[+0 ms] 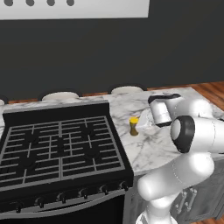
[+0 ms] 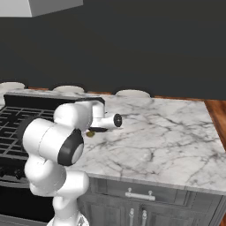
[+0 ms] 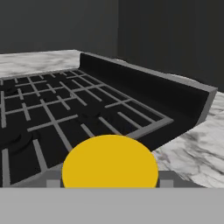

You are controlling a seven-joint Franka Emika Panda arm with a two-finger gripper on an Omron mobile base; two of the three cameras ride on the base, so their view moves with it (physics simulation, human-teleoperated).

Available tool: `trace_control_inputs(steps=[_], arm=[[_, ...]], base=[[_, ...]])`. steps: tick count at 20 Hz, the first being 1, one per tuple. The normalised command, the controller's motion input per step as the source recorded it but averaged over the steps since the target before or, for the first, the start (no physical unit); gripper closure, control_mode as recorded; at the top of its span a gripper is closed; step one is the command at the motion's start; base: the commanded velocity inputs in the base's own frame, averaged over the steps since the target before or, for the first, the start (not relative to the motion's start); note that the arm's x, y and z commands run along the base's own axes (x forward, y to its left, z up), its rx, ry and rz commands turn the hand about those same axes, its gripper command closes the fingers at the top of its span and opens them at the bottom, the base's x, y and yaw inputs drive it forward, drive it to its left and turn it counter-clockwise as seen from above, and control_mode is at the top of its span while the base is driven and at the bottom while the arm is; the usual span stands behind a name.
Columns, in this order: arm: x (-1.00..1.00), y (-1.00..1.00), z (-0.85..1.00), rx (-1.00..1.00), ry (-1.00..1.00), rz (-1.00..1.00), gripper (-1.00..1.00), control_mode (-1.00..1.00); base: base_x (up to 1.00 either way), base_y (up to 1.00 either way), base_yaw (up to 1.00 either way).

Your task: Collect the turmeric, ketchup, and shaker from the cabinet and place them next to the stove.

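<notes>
Turmeric [image 1: 134, 126] stands upright on the marble counter [image 1: 162, 144], just beside the stove [image 1: 61, 148]. Gripper [image 3: 109, 181] flanks its yellow cap; whether the fingers pinch it or stand spread cannot be told. The jar is judged light, rigid and smooth: grasp mid-body. Contents not visible.

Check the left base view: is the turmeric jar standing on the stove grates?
No, the turmeric jar stands on the marble counter right of the stove.

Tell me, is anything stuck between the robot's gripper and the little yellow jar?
Nothing visible is. The turmeric sits right in front of the gripper, on the marble counter beside the stove.
</notes>
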Motion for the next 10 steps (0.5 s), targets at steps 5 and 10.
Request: trace_control_inputs(steps=[5,10], arm=[[0.17,0.17,-0.34,0.0,0.0,0.05,1.0,-1.0],[0.16,0.22,-0.33,0.0,0.0,0.03,-1.0,-1.0]], base=[[0.0,0.0,0.0],[0.0,0.0,0.0]])
